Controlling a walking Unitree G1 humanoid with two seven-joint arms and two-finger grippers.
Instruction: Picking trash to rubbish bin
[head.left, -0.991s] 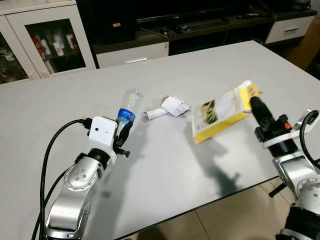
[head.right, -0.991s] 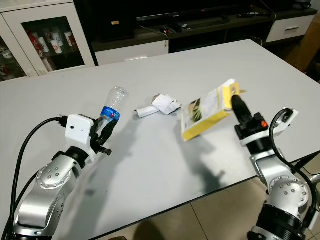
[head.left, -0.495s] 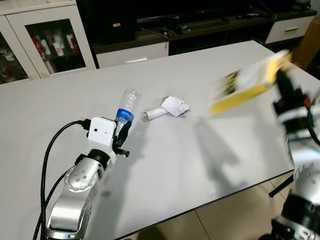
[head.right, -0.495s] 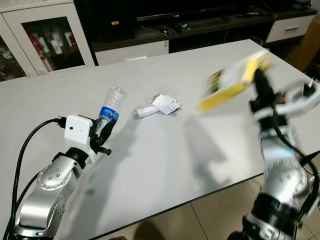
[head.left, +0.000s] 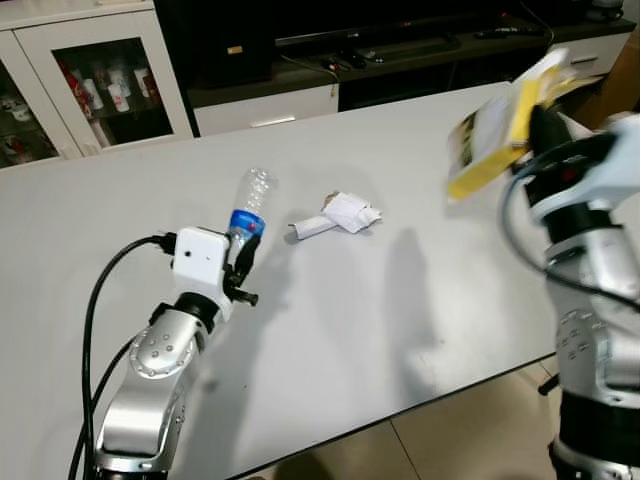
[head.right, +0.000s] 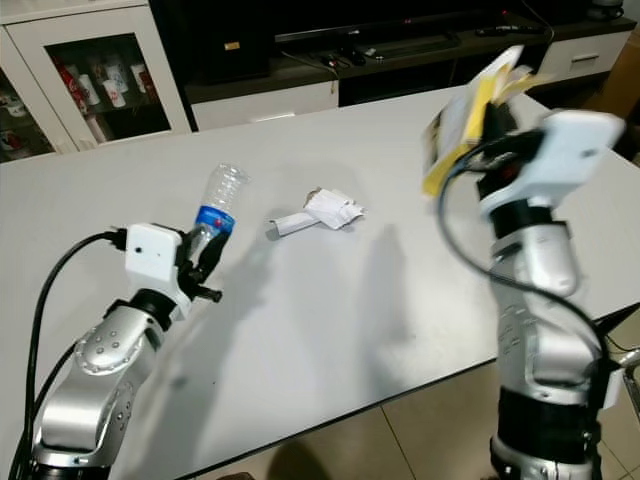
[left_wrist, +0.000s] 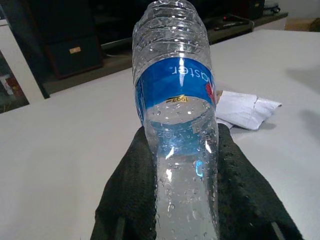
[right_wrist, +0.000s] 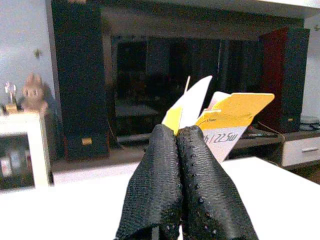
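Broad bare counter lies open between the arms; just a crumpled paper sits mid-counter, near the held bottle.

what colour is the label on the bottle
Blue with white lettering on the bottle, clearest in the left wrist view.

Clear blue-labelled bottle tilted aloft; yellow carton raised; crumpled white paper on table

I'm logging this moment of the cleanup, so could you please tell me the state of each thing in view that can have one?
Left end effector: shut on the plastic bottle.
Plastic bottle: held off the table, tilted, looks empty apart from droplets.
Right end effector: shut on the yellow carton.
Yellow carton: raised high above the table, flap open.
Crumpled paper: lying loose on the table.
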